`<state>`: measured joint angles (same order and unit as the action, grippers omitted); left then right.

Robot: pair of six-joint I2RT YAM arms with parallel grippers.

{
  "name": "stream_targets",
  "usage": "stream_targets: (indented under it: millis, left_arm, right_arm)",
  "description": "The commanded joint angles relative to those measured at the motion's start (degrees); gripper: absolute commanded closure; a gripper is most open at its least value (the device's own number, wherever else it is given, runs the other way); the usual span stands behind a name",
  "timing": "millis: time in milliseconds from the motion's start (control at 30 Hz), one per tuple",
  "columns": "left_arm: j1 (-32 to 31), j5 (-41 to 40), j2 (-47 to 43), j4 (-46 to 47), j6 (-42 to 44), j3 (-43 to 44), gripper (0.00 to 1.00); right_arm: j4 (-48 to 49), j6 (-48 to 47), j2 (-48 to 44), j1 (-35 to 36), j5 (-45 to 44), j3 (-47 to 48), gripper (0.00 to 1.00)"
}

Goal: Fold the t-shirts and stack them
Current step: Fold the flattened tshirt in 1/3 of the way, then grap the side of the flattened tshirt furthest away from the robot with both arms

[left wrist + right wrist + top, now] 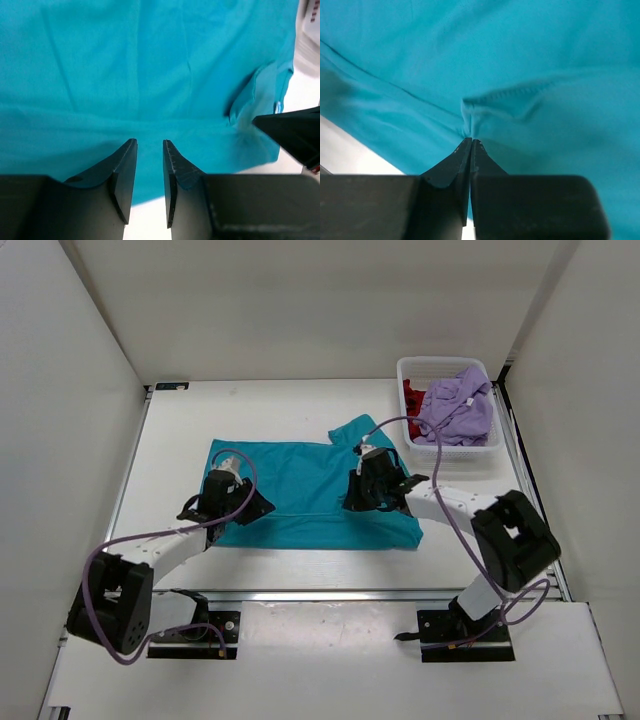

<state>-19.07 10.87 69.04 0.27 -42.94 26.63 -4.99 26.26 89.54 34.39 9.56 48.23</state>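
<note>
You have the teal short-sleeved cloth t-shirt (300, 480) spread across the middle of the white surface (200, 410), with one sleeve reaching toward the white plastic mesh basket (452, 451) at the far right corner. Your left tool (149, 147) sits over the shirt's near left edge with its fingers spread a little and nothing between them; teal cloth and bare surface show through the gap. Your right tool (471, 141) is pressed together at the tips, pinching a small puckered fold of the teal cloth on the shirt's right half. The light lavender purple shirt (458, 405) lies bunched in the basket, beside and partly over the dark red shirt (413, 398), which shows only at the basket's left side.
</note>
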Motion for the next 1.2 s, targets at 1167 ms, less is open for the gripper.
stream_targets:
  millis: [1167]
  left_arm:
    - [23.6,-14.7,47.1,-16.3,7.8,56.4,0.54]
  right_arm:
    - [9.3,-2.6,-6.8,-5.7,6.8,-3.3,0.79]
